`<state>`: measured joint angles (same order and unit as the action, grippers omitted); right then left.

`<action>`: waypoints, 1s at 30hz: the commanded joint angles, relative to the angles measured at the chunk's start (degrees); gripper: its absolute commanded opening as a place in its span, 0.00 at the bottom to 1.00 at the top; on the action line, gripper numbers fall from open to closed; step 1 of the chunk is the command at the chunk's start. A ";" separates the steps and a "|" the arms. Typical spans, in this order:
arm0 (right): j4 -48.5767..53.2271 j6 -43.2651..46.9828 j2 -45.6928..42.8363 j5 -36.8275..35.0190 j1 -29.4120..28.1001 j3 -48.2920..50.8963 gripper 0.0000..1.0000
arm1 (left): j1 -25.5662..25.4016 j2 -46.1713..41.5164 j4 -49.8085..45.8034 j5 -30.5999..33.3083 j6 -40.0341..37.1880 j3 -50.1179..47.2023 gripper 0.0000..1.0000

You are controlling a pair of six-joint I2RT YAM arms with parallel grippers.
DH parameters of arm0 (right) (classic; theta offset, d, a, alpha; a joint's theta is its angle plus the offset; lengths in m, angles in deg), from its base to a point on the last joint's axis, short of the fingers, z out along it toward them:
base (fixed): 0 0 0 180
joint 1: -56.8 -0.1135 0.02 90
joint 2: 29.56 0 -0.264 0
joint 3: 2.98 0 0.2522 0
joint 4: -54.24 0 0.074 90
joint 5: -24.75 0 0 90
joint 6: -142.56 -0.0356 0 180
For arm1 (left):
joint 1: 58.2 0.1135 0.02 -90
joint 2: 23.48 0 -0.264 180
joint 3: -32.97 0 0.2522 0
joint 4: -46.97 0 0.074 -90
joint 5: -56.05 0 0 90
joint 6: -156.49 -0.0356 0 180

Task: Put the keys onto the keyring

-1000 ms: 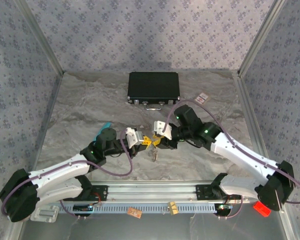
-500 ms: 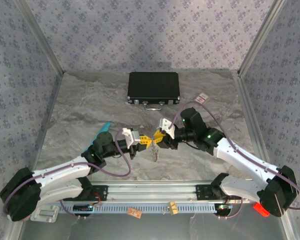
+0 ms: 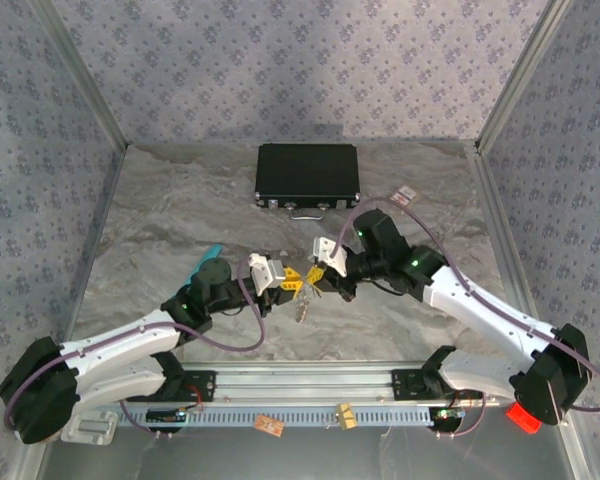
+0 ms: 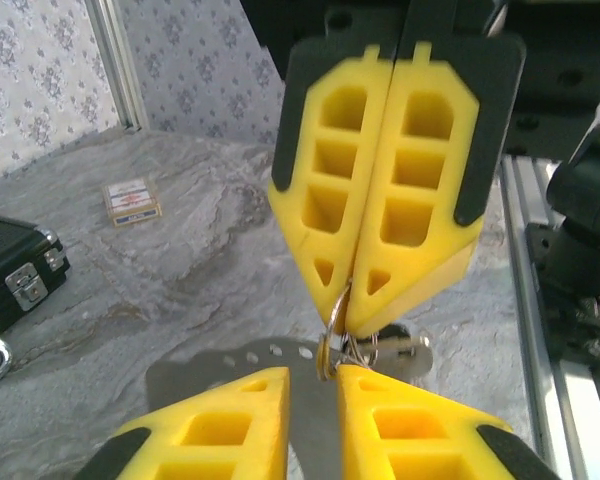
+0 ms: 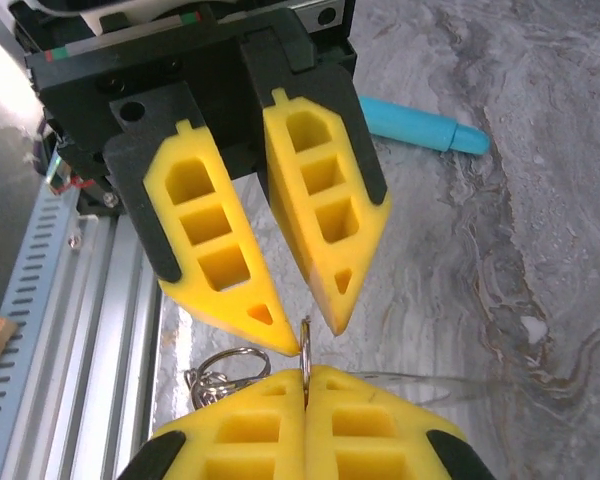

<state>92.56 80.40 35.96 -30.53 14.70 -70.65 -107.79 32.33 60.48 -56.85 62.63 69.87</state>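
Observation:
The keyring [image 5: 305, 347], a thin silver ring, stands on edge, and my right gripper [image 5: 305, 374] is shut on its lower part. My left gripper [image 5: 313, 340] faces it from the side, open, its fingertips on either side of the ring's top. In the left wrist view my left gripper [image 4: 313, 372] is open below the right gripper [image 4: 348, 318], which pinches the keyring [image 4: 336, 312]. Smaller rings and a small dark key piece [image 4: 405, 348] hang beside it. A flat silver strip with holes [image 4: 230, 362] lies under my left fingers. From above, both grippers meet at the keyring [image 3: 303, 287].
A black case [image 3: 307, 175] lies at the back centre. A turquoise stick [image 3: 209, 254] rests left of the left arm. A small card box [image 3: 405, 195] sits back right. The metal rail [image 3: 300, 385] runs along the near edge.
My right jaws have shut on the ring and my left jaws have parted slightly. My left gripper shifted a little while staying tip to tip with the right.

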 commanded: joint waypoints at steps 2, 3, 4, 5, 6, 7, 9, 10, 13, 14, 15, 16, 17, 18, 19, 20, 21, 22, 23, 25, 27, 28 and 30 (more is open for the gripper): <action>11.24 7.94 2.41 -5.64 -2.11 -6.45 0.00 | -0.20 -1.08 -5.19 -0.02 -2.99 2.50 0.15; 12.55 8.71 2.88 -6.23 -2.55 -7.34 0.00 | -0.21 -1.10 -5.29 -0.04 -3.09 2.59 0.15; 13.17 9.32 3.26 -6.63 -2.94 -8.01 0.00 | -0.19 -1.02 -5.25 -0.05 -3.17 2.71 0.15; 13.79 9.88 3.75 -7.38 -3.44 -8.67 0.00 | -0.17 -1.11 -5.10 -0.17 -3.24 2.79 0.15; 14.68 10.52 4.27 -8.27 -3.96 -9.47 0.00 | -0.23 -1.11 -5.03 -0.36 -3.19 2.81 0.15; 15.32 11.09 4.65 -8.88 -4.40 -10.05 0.00 | -0.19 -1.13 -5.03 -0.55 -3.20 2.88 0.15; 16.62 11.95 5.59 -10.46 -5.12 -11.34 0.00 | -0.19 -1.27 -4.90 -1.04 -3.11 2.88 0.15; 16.98 12.30 5.96 -11.06 -5.39 -11.63 0.00 | -0.25 -1.32 -4.77 -1.24 -3.16 2.82 0.15; 17.31 12.69 6.72 -11.92 -6.09 -12.43 0.00 | -0.21 -1.34 -4.12 -1.87 -2.91 2.77 0.15; 17.11 12.66 6.82 -11.92 -6.34 -12.49 0.00 | -0.23 -1.25 -3.84 -1.97 -2.79 2.71 0.15; 16.78 12.61 6.91 -11.79 -6.48 -12.53 0.00 | -0.19 -1.20 -3.56 -2.11 -2.82 2.62 0.15; 16.62 12.51 6.97 -11.93 -6.73 -12.60 0.00 | -0.17 -1.07 -3.30 -2.28 -2.69 2.62 0.15; 16.41 12.49 6.99 -12.08 -6.88 -12.67 0.00 | -0.24 -1.10 -3.12 -2.50 -2.56 2.55 0.15; 16.28 12.34 7.06 -12.38 -6.95 -12.69 0.00 | -0.20 -1.14 -2.93 -2.72 -2.52 2.53 0.15; 16.22 12.27 7.08 -12.71 -7.03 -12.56 0.00 | -0.21 -1.12 -2.71 -2.87 -2.39 2.46 0.16; 15.97 12.21 6.99 -13.08 -7.03 -12.47 0.00 | -0.20 -1.10 -2.66 -3.01 -2.36 2.44 0.16; 15.67 12.07 6.93 -13.70 -7.07 -12.41 0.00 | -0.21 -1.14 -2.65 -3.12 -2.44 2.42 0.17; 15.33 11.94 6.86 -14.39 -7.05 -12.20 0.00 | -0.18 -1.09 -2.66 -3.12 -2.43 2.40 0.17; 15.02 11.74 6.82 -15.02 -7.11 -12.05 0.00 | -0.21 -1.14 -2.74 -3.03 -2.47 2.35 0.17; 15.04 11.73 6.77 -15.23 -7.04 -12.04 0.00 | -0.19 -1.21 -2.76 -2.77 -2.72 2.15 0.17; 15.11 11.65 6.85 -14.15 -7.04 -12.07 0.00 | -0.20 -1.11 -2.50 -2.68 -2.67 2.15 0.17; 15.16 11.63 6.79 -13.54 -7.06 -11.92 0.00 | -0.18 -1.14 -2.40 -2.68 -2.56 2.05 0.17; 15.02 11.59 6.63 -12.23 -7.11 -11.79 0.00 | -0.20 -1.05 -2.29 -2.69 -2.71 2.18 0.16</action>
<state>107.31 91.63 42.67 -44.45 8.01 -81.62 -107.83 32.03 56.04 -58.18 60.49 70.98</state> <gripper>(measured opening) 0.052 0.160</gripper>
